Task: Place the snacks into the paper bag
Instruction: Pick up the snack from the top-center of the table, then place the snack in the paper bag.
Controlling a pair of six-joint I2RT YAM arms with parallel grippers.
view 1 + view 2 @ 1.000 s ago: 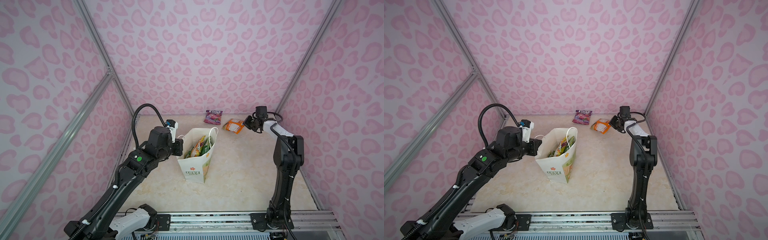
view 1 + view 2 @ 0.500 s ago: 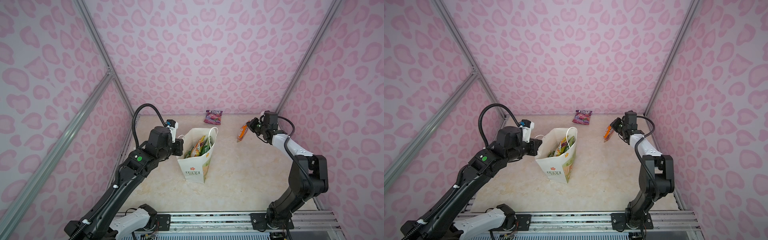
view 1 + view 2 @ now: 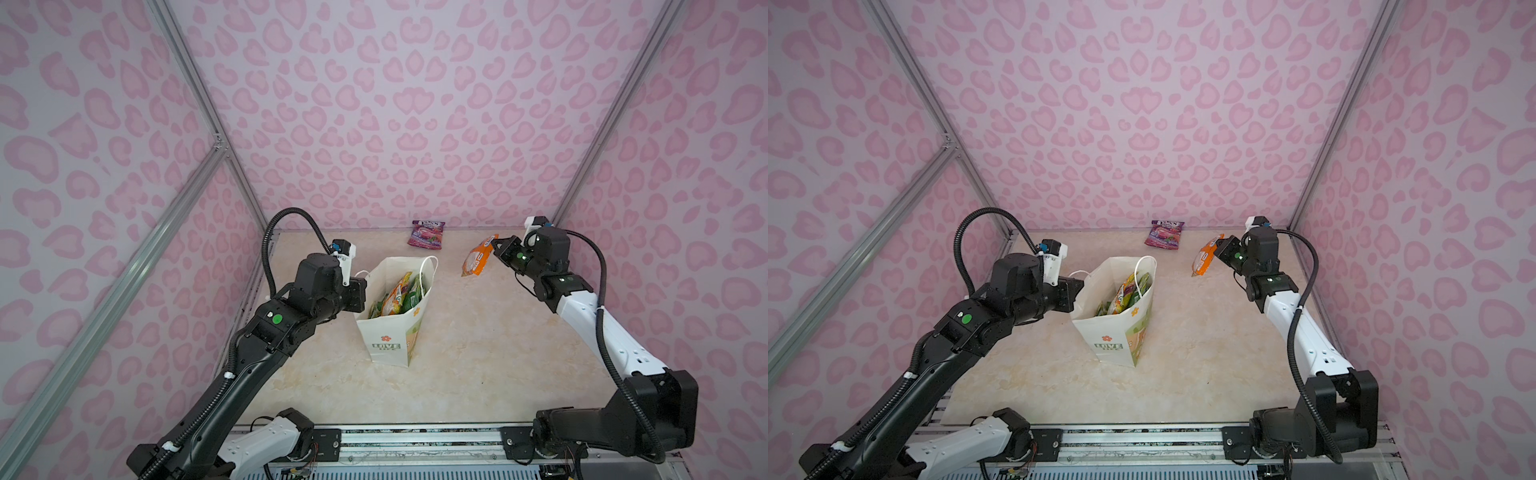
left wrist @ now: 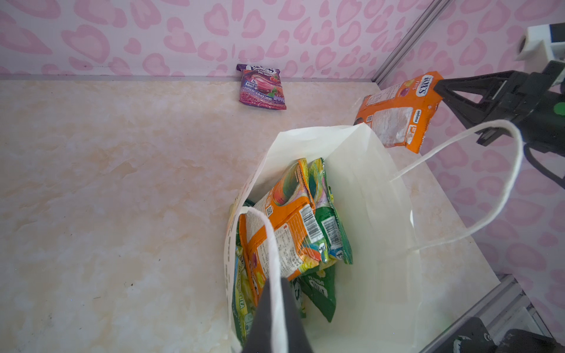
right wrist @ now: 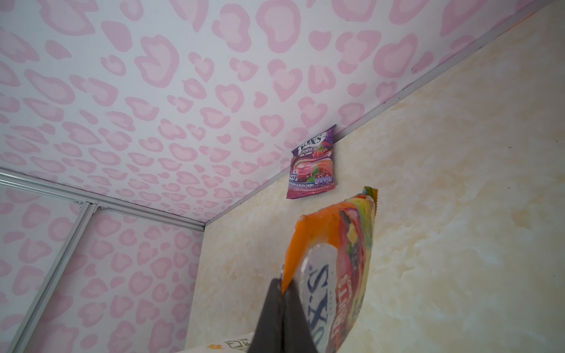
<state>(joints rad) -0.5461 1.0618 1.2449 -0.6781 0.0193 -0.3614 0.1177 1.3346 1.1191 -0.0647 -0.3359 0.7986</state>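
Left wrist view: orange packet (image 4: 400, 113), upper right, clamped in R gripper (image 4: 438, 87), hangs just beyond paper bag (image 4: 382, 214) mouth, centre-right. L gripper (image 4: 276, 308), bottom centre, pinches near rim. I'd bring pkt over opening, clear of cord handle (image 4: 507, 171), release low. Unbagged: purple packet (image 4: 262, 87), top centre. Bag floor hidden.

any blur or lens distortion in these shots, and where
Both top views: frame posts splay outward, wide-angle. Left wrist view: jaws blurred up close, purple packet sharp. Right wrist view: orange packet soft near the lens, purple one legible.
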